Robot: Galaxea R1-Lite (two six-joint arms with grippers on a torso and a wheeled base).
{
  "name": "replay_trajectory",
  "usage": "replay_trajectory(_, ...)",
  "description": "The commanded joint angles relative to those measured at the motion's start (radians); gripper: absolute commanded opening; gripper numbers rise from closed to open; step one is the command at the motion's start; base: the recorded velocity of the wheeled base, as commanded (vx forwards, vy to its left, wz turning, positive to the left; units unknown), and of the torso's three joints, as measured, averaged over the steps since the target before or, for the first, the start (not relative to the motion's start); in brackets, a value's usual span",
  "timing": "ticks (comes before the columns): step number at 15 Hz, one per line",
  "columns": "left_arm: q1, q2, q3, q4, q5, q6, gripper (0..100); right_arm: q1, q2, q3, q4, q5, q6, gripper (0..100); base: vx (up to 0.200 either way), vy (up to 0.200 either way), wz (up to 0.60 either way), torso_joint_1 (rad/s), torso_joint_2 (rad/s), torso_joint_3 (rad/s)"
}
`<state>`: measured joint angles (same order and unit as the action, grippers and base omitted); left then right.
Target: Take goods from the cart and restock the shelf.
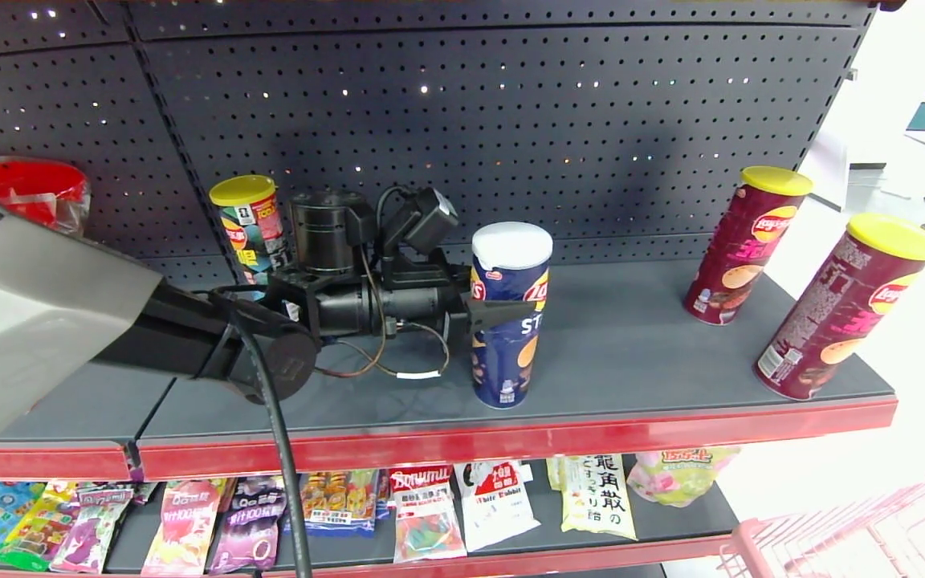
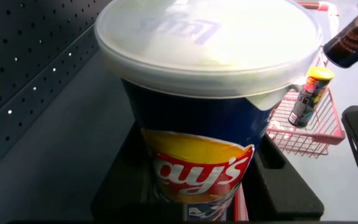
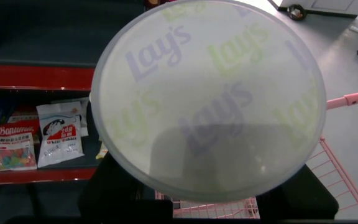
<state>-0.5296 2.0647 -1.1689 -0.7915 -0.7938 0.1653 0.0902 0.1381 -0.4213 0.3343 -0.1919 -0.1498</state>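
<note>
Two tools each gripped a chip can: the left tool (image 1: pixel 503 315) clasped the blue white-lidded cardboard tube (image 1: pixel 508 373), upright near the front edge of the grey shelf (image 1: pixel 639 353); the right tool (image 3: pixel 207 208) held a clear-lidded can (image 3: pixel 207 99) above the pink wire cart (image 3: pixel 347 158).

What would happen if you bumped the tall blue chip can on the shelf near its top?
It would probably tip: the blue chip can is tall and narrow, standing upright near the front edge of the shelf. On its side it would likely roll, being round. The left gripper clamps it and its wall shows no dent, so it is probably stiff.
</note>
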Motion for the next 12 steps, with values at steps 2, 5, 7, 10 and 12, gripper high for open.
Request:
replay_trajectory(2, -0.003, 0.002, 0.002, 0.003, 0.002, 0.000, 0, 0.000, 0.000, -0.001, 0.000, -0.001, -0.001, 0, 0.000, 0.000, 0.00, 0.000, 0.00, 0.000)
replay_trajectory(5, -0.003, 0.000, 0.003, 0.003, 0.004, -0.003, 0, 0.000, -0.002, -0.001, 0.000, -0.001, -0.001, 0, 0.000, 0.000, 0.00, 0.000, 0.00, 0.000)
replay_trajectory(7, -0.001, 0.002, 0.005, -0.002, 0.007, -0.001, 0, 0.000, -0.002, -0.001, 0.000, 0.000, -0.001, 0, 0.000, 0.000, 0.00, 0.000, 0.00, 0.000)
replay_trajectory(10, -0.004, -0.009, 0.003, -0.002, 0.016, -0.033, 100, 0.000, -0.003, -0.001, 0.000, 0.000, -0.001, 0, 0.000, 0.000, 0.00, 0.000, 0.00, 0.000)
replay_trajectory(12, -0.004, -0.029, 0.008, 0.001, 0.016, -0.052, 100, 0.000, -0.003, 0.001, 0.000, 0.000, 0.001, 0, 0.000, 0.000, 0.00, 0.000, 0.00, 0.000)
